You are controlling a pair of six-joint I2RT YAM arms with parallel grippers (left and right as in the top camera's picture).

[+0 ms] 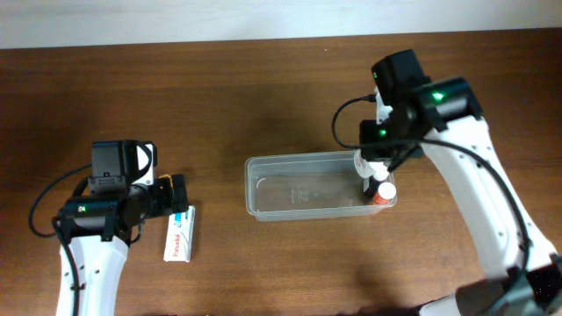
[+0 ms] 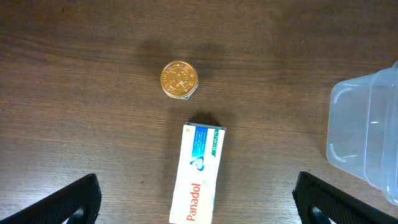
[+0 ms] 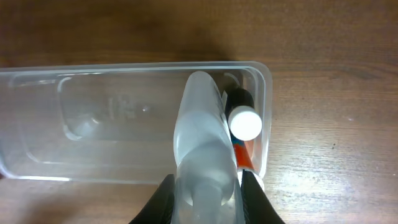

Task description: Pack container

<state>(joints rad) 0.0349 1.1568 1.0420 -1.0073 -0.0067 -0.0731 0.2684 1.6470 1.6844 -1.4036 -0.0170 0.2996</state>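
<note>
The clear plastic container (image 1: 303, 184) sits mid-table; it also shows in the right wrist view (image 3: 37, 124) and at the right edge of the left wrist view (image 2: 367, 140). My right gripper (image 3: 205, 193) is shut on a frosted clear bottle (image 3: 202, 146) and holds it over the container's right end (image 1: 373, 171). A red tube with a white cap (image 3: 244, 127) lies in that end (image 1: 382, 193). My left gripper (image 2: 196, 208) is open above a white Panadol box (image 2: 199, 174) on the table (image 1: 180, 235).
A small jar with a gold lid (image 2: 179, 79) stands on the wooden table beyond the Panadol box. The left arm (image 1: 105, 211) is at the left, the right arm (image 1: 465, 149) at the right.
</note>
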